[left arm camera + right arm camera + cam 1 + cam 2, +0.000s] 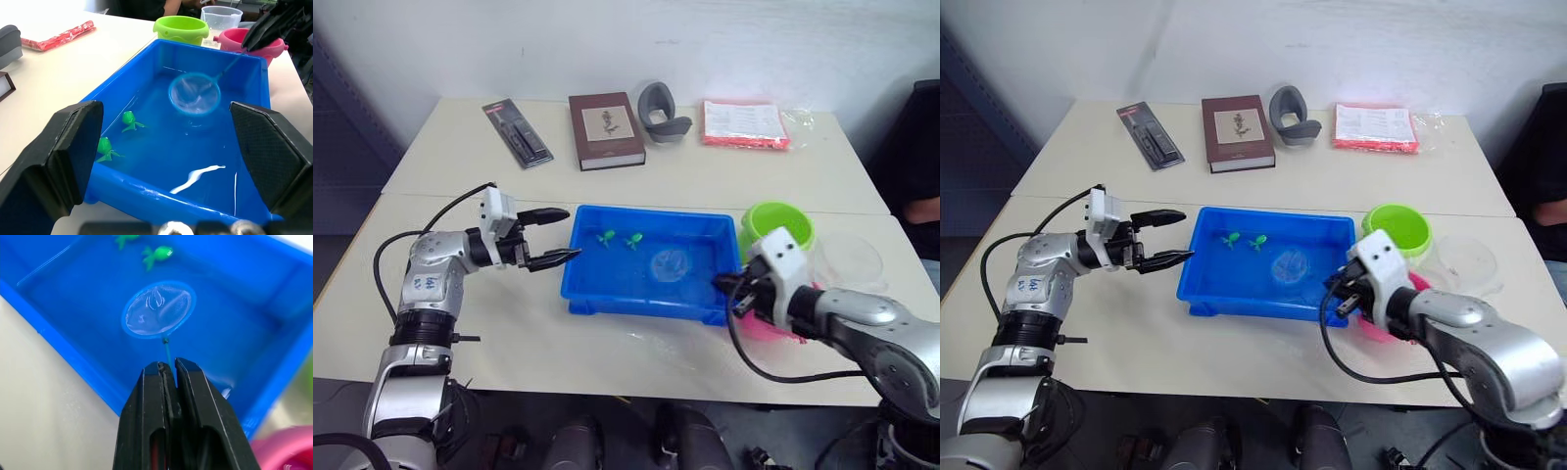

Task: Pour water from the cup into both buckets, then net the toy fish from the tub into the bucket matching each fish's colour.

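The blue tub [651,269] sits near the front edge of the table [460,166], about in the middle, with water in it. Two green toy fish [619,239] float side by side near the tub's back wall. The right gripper [166,369] is over the tub's right end, and its two black fingers are pressed tight on the thin handle of the net [157,308]. The net's blue hoop lies in the water in the middle of the tub, apart from the fish. The left gripper [553,237] hangs just beside the tub's left end, its fingers spread wide and holding nothing. The green bucket [776,227] stands just past the tub's right end. The pink bucket [250,41] is next to it, closer to the front edge. The clear cup [847,259] stands near the right edge of the table, beside the buckets.
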`<control>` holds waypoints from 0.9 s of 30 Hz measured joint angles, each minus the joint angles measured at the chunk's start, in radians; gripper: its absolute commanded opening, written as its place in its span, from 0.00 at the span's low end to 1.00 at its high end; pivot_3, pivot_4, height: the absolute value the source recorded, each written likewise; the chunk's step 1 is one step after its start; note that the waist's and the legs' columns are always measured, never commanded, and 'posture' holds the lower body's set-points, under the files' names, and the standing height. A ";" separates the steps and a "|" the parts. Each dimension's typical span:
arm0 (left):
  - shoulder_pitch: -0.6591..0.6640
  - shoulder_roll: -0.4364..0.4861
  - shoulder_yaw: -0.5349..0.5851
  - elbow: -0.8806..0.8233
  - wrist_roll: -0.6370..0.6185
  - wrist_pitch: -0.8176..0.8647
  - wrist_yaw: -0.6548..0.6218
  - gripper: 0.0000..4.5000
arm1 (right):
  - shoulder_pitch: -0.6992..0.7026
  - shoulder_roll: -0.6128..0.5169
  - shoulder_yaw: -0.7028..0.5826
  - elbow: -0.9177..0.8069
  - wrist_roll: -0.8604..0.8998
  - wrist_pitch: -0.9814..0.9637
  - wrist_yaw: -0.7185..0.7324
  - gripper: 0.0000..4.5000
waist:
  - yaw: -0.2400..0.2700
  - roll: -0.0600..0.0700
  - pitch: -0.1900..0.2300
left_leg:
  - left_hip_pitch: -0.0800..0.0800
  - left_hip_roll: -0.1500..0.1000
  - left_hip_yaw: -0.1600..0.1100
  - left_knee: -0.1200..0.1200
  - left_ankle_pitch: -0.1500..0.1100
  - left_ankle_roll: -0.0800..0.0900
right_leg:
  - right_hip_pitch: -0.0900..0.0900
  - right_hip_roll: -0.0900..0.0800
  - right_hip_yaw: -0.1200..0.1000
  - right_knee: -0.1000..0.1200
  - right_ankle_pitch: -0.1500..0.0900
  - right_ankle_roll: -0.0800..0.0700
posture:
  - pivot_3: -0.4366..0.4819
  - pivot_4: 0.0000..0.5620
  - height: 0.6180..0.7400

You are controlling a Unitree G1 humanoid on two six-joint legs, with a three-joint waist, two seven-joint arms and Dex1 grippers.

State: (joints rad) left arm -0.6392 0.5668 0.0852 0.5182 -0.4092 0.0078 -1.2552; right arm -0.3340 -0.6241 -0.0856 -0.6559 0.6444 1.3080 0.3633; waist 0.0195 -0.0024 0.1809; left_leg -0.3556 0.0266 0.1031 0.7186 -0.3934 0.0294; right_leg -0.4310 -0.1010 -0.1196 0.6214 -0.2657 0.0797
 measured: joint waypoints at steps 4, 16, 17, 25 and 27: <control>0.042 -0.006 0.003 -0.039 0.000 0.006 0.018 0.99 | -0.049 0.044 0.069 0.107 -0.045 -0.003 -0.032 0.00 | -0.002 0.000 0.000 | 0.000 0.000 0.000 0.000 0.000 0.000 | -0.001 0.001 -0.004 0.000 0.000 0.000 | 0.48 0.27 1.00; 0.066 -0.012 0.005 -0.084 -0.001 0.039 0.040 0.99 | -0.168 0.132 0.168 0.362 -0.178 -0.198 -0.019 0.00 | -0.023 0.000 0.000 | -0.001 0.001 0.001 -0.001 0.000 0.000 | -0.002 0.000 -0.007 0.000 0.000 0.000 | 0.48 0.27 1.00; 0.066 -0.013 0.005 -0.085 -0.001 0.040 0.041 0.99 | -0.168 0.139 0.170 0.371 -0.180 -0.206 -0.015 0.00 | -0.024 0.000 0.000 | 0.000 0.001 0.001 -0.001 0.000 0.000 | -0.002 0.000 -0.007 0.000 0.000 0.000 | 0.48 0.27 1.00; 0.069 -0.010 0.007 -0.086 -0.001 0.039 0.035 0.99 | -0.184 0.207 0.200 0.444 -0.215 -0.281 0.012 0.00 | -0.026 0.000 0.000 | 0.000 0.001 0.002 -0.001 0.000 0.000 | -0.002 0.001 -0.007 0.000 0.000 0.000 | 0.48 0.27 1.00; 0.069 -0.007 0.008 -0.085 -0.001 0.038 0.031 0.99 | -0.187 0.225 0.202 0.461 -0.222 -0.300 0.019 0.00 | -0.026 0.000 0.000 | 0.000 0.001 0.002 -0.001 0.000 0.000 | -0.002 0.001 -0.007 0.000 0.000 0.000 | 0.48 0.27 1.00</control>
State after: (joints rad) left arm -0.5698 0.5594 0.0933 0.4328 -0.4104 0.0461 -1.2244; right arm -0.5205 -0.3994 0.1161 -0.1947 0.4221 1.0081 0.3822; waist -0.0066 -0.0023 0.1809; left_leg -0.3561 0.0279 0.1051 0.7174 -0.3932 0.0289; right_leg -0.4332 -0.1004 -0.1266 0.6217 -0.2657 0.0798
